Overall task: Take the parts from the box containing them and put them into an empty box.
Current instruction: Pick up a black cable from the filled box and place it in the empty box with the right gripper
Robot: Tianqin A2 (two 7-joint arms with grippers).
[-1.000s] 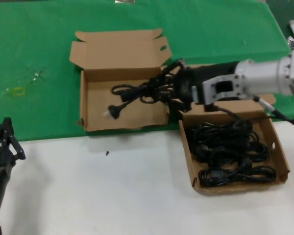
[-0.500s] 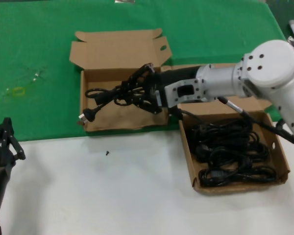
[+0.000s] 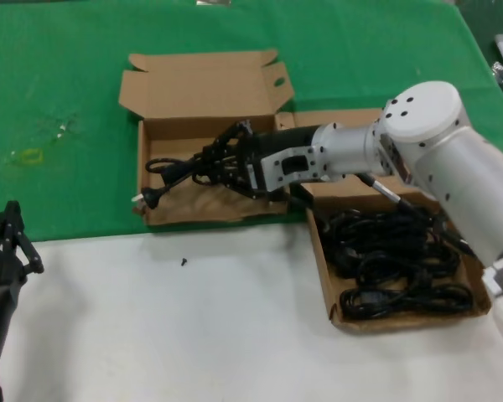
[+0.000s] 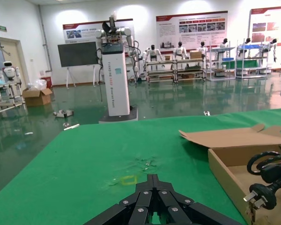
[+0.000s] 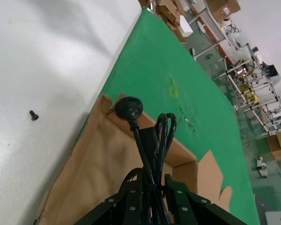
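A: Which step am I on?

B: The drop. My right pincer (image 3: pixel 222 159) is reaching across into the empty box (image 3: pixel 172 209), clenched on one cord (image 3: pixel 172 172). The coil bunches at the fingertips and the plug (image 3: pixel 142 198) trails out ahead of the pincer, lying at the box's far front corner, on or just over the rim.

A: Does the wrist camera agree?

B: Yes. From the right wrist I see the cord (image 5: pixel 150 145) pinched between the fingers (image 5: pixel 131 201), running straight out from them to the round plug (image 5: pixel 129 108) by the cardboard edge, with the box floor under the pincer.

A: And the other cords?

B: Behind the pincer, back along my arm, in the full box (image 3: pixel 486 289): a black tangle (image 3: pixel 394 260) filling most of it. Several left, I judge.

A: The left arm?

B: Parked well away at the near counter (image 3: pixel 193 327) edge. Its pincer (image 3: pixel 8 239) looks drawn together and grips nothing.

A: Next move?

B: Lower a touch, release the cord so the coil settles inside, and mind that the plug doesn't hang over the rim. Then pull back for another.
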